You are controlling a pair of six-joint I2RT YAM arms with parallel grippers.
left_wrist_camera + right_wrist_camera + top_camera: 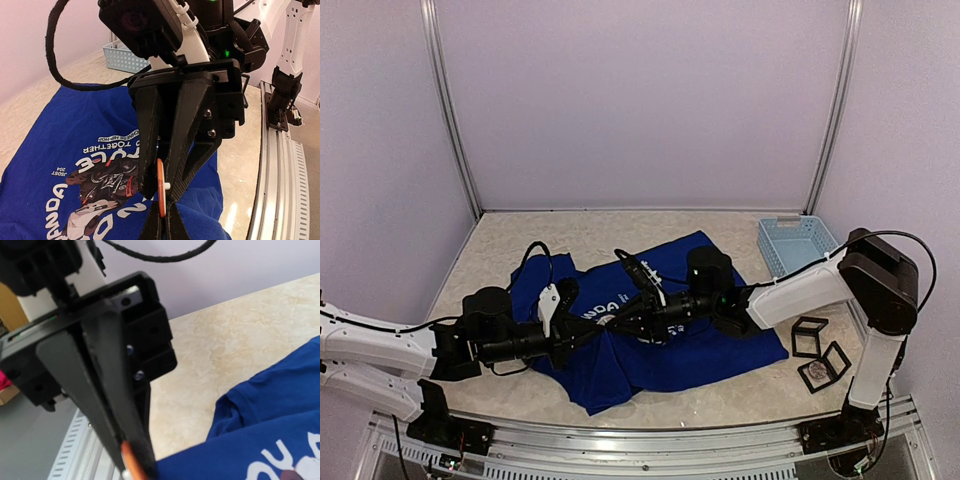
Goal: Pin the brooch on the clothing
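Left wrist view: the orange brooch (160, 187), edge-on with its white pin showing, sits over the blue T-shirt (60, 130) beside the panda print, apparently not yet fastened. The right arm's fingers (187, 145) reach for it from above, and the left arm's fingers (175, 232) close on its lower edge. The T-shirt lies spread on the surface (620, 225). By this showing, the pinning itself is not yet done.
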